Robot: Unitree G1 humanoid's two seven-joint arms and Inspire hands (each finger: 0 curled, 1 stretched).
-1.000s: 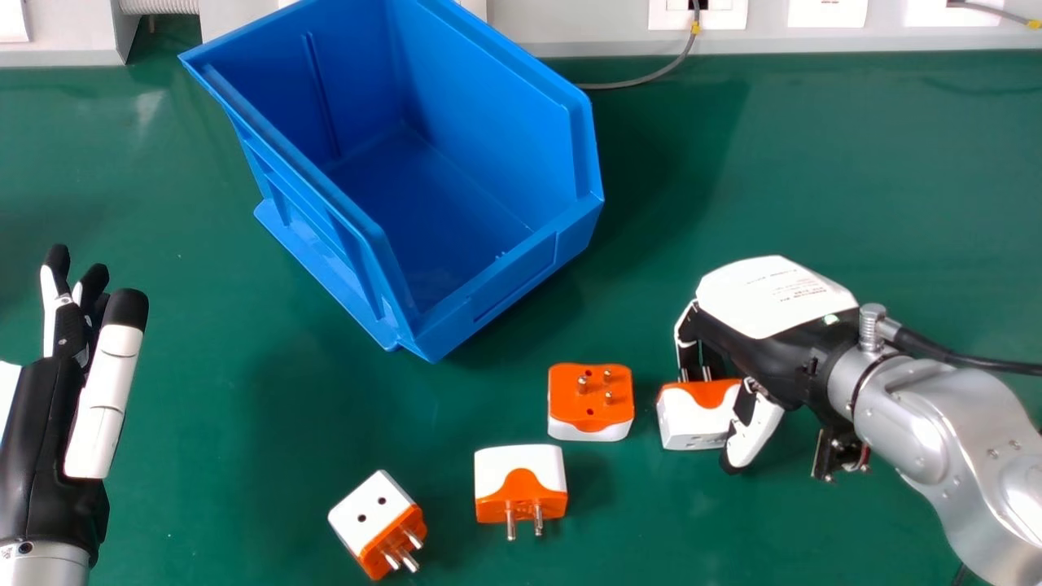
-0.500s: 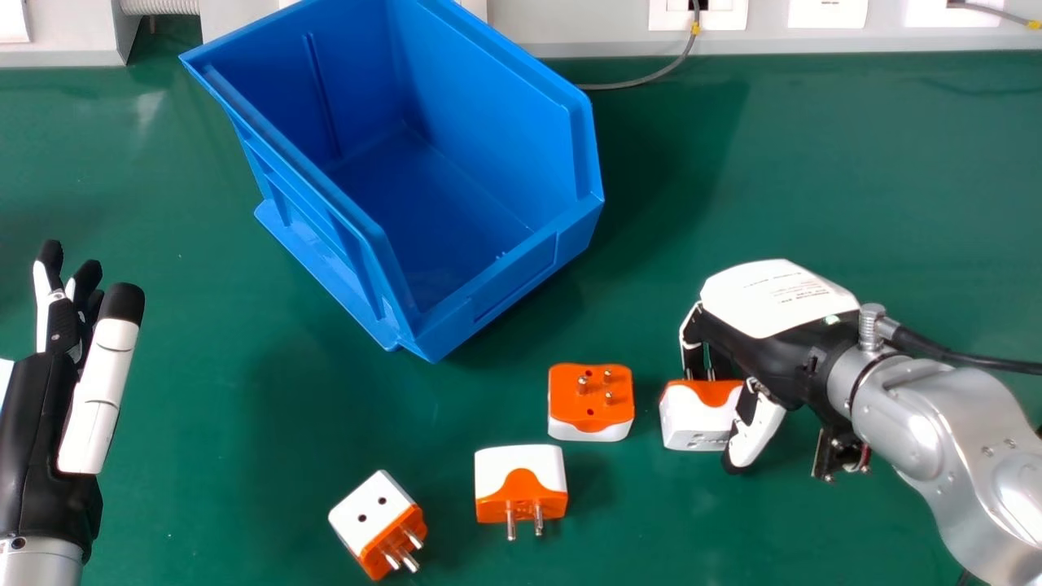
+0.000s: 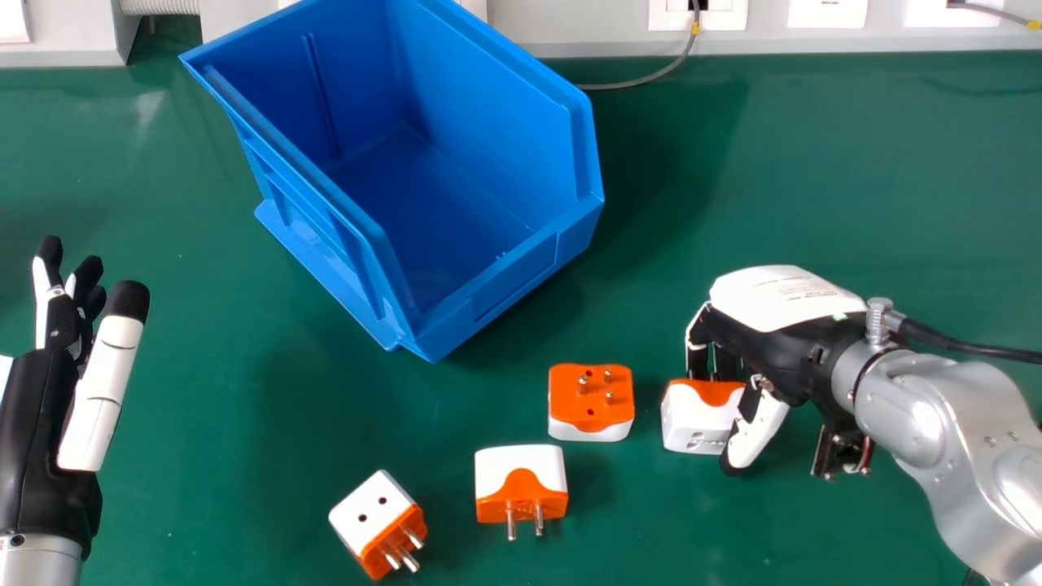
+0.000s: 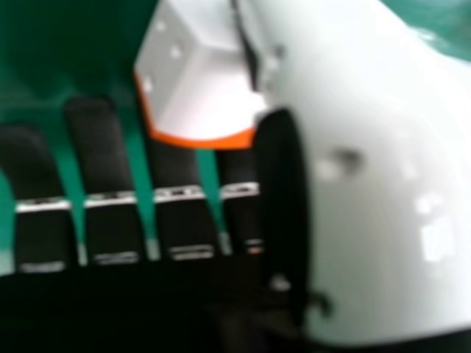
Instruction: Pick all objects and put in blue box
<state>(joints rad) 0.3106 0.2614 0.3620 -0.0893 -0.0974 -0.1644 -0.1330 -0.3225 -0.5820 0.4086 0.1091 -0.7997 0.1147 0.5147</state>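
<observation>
Plug (image 3: pixel 692 425): on the counter (image 3: pixel 814 187), between right hand's fingers and thumb
Right hand (image 3: pixel 761 346): grasping the plug, fingers bent down on its far side, thumb on its near right
Other plugs (image 3: pixel 590 408): three, left of that hand, untouched
Blue box (image 3: pixel 511 277): beyond them
Left hand (image 3: pixel 41 423): released, head view's left edge

And it's green table (image 3: pixel 814 163) sweeping from nine o'clock round to three, glossy, glare (image 3: pixel 149 110) flashing at ten! Pale wall (image 3: pixel 586 32) behind at twelve. Socket (image 3: pixel 720 19) at one, grey cable (image 3: pixel 631 85) curving down to the table, yellow tag (image 3: pixel 695 28) on it. Second cable (image 3: pixel 989 10) at two, ribbed hose (image 3: pixel 159 6) just past ten!
</observation>
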